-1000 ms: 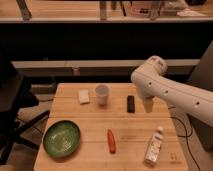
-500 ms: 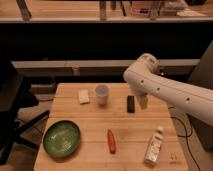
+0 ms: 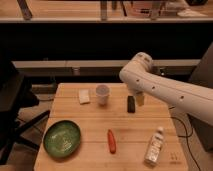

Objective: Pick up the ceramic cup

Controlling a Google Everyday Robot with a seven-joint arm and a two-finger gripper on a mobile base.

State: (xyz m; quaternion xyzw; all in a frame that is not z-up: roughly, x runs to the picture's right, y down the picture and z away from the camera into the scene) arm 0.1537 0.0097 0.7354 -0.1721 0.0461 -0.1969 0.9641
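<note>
The ceramic cup (image 3: 102, 93) is small and white and stands upright on the wooden table (image 3: 130, 142), near its far edge, left of centre. My white arm (image 3: 165, 90) reaches in from the right, with its elbow above the table's far edge. The gripper (image 3: 139, 98) hangs down from the arm, a pale tan piece well above the table, a short way to the right of the cup and apart from it. A black object stands between them.
A flat white sponge (image 3: 84, 96) lies just left of the cup. A small black block (image 3: 131, 103) stands beside the gripper. A green bowl (image 3: 62, 138) sits at front left, a red-orange carrot-like item (image 3: 111, 140) at front centre, a clear bottle (image 3: 154, 145) at front right. A dark chair (image 3: 12, 105) stands at the left.
The arm's elbow has swung left along the table's far edge, and the gripper has shifted slightly left toward the cup. The objects on the table have not moved.
</note>
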